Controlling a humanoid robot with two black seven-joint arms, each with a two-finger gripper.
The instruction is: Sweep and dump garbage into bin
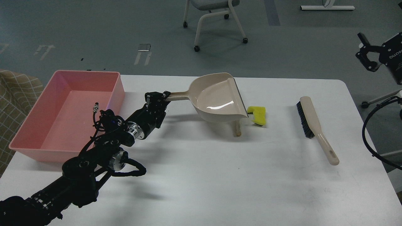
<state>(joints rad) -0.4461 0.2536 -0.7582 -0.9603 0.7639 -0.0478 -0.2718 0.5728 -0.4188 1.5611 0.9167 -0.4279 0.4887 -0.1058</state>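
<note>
My left gripper (160,98) is shut on the handle of the beige dustpan (218,99) and holds it lifted and tilted above the table. The yellow sponge chunk (257,114) lies just right of the pan's front lip. The pale bread slice (238,129) lies partly hidden under the pan's lip. The pink bin (67,113) stands at the table's left, empty. The brush (314,127) lies at the right. My right gripper (366,51) hangs off the table's right edge, above the floor; its fingers stand apart.
The white table (204,182) ends close behind the dustpan and to the right of the brush. A wheeled chair (213,18) stands on the floor behind. A checked cloth (15,94) sits at the far left.
</note>
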